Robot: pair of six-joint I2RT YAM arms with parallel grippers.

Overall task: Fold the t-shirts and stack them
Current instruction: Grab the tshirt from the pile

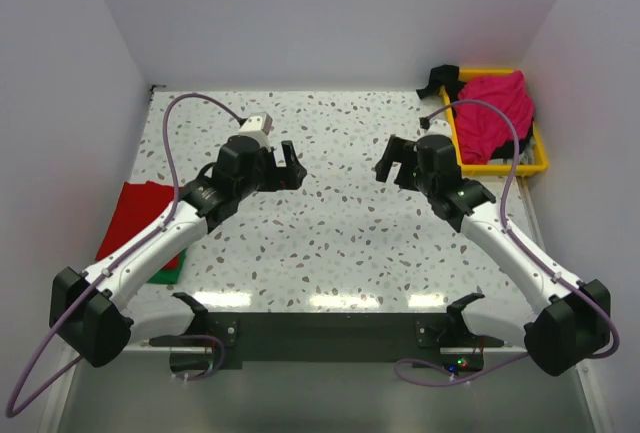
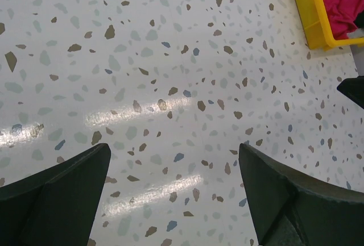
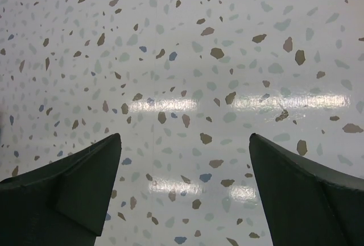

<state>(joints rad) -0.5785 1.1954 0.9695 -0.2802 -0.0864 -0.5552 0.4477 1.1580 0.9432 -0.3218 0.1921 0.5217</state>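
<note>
Top external view: both arms are poised over the middle of the speckled table (image 1: 340, 243), with the left gripper (image 1: 285, 165) and right gripper (image 1: 393, 163) each spread wide, empty, and turned toward one another. A magenta-pink t-shirt (image 1: 492, 113) is seen crumpled in the yellow tray (image 1: 541, 161) at 2 o'clock, with black cloth (image 1: 440, 79) at the tray's far corner. A red t-shirt (image 1: 140, 213) lies flat at 9 o'clock over a sliver of green t-shirt (image 1: 174, 263), partly hidden by the left arm. The cloth is judged light, limp and prone to bunching, so a pinch at a raised fold or hem is advised rather than a flat press. Left wrist view: the tray's corner and the pink cloth are caught at 1 o'clock, beyond the open fingers (image 2: 57, 195); the red t-shirt is not shown. Right wrist view: only bare table is shown between parted fingers (image 3: 74, 189).
</note>
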